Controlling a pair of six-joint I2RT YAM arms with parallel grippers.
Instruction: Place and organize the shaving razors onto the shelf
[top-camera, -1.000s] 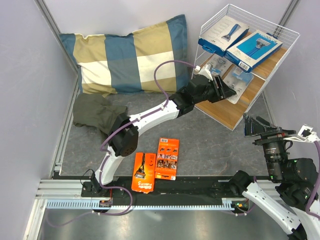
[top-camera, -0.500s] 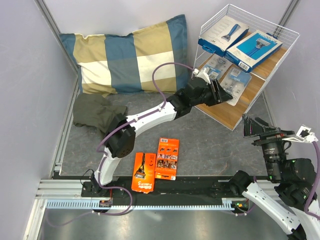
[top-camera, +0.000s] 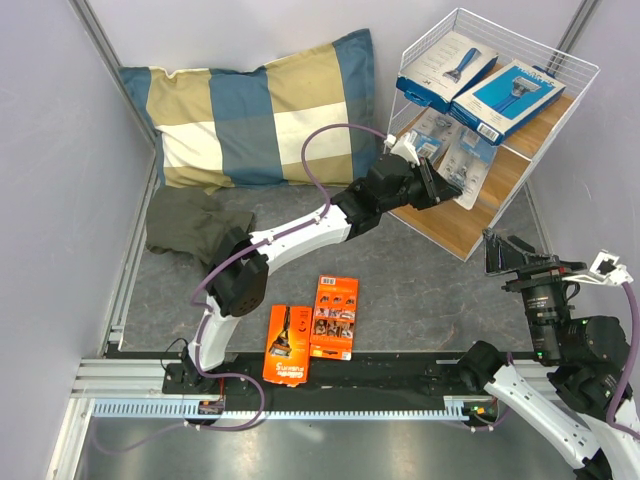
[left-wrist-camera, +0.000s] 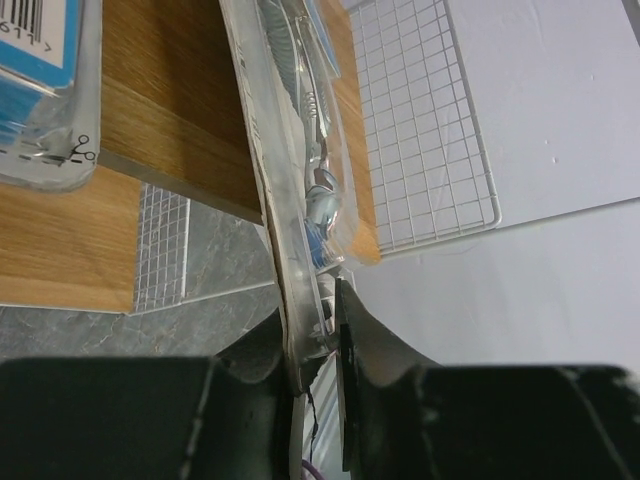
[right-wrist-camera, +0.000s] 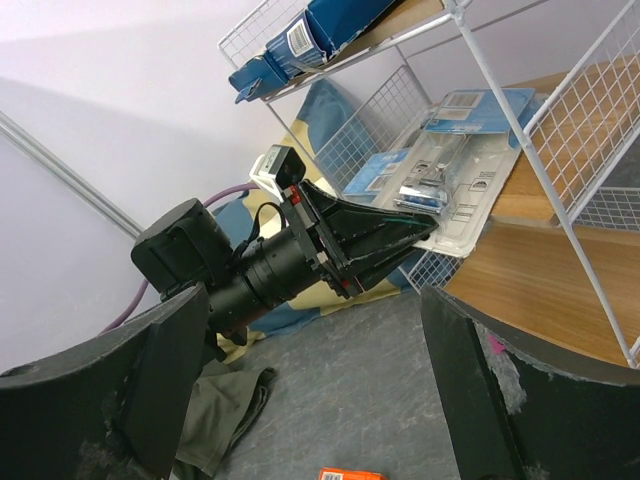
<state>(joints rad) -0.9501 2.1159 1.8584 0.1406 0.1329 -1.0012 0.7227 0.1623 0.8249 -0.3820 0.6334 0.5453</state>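
Seen from above, the checked pillow (top-camera: 260, 105) lies at 11 o'clock, with a dark green cloth (top-camera: 188, 225) in front of it at 9 o'clock. At 6 o'clock, near the arm bases, an orange card (top-camera: 287, 345) and a second orange card (top-camera: 334, 317) lie side by side on the grey mat, touching. The left gripper (top-camera: 442, 185) reaches to 2 o'clock and pinches the near edge of a clear blister pack (right-wrist-camera: 440, 190). That pack rests on the middle board of the shelf (top-camera: 470, 228), its near end overhanging, beside a second blister pack (top-camera: 430, 128). Two blue boxes (top-camera: 447, 67) sit together on the top board. The right gripper (top-camera: 508, 250) hangs at 4 o'clock near the lowest board, jaws wide, holding nothing.
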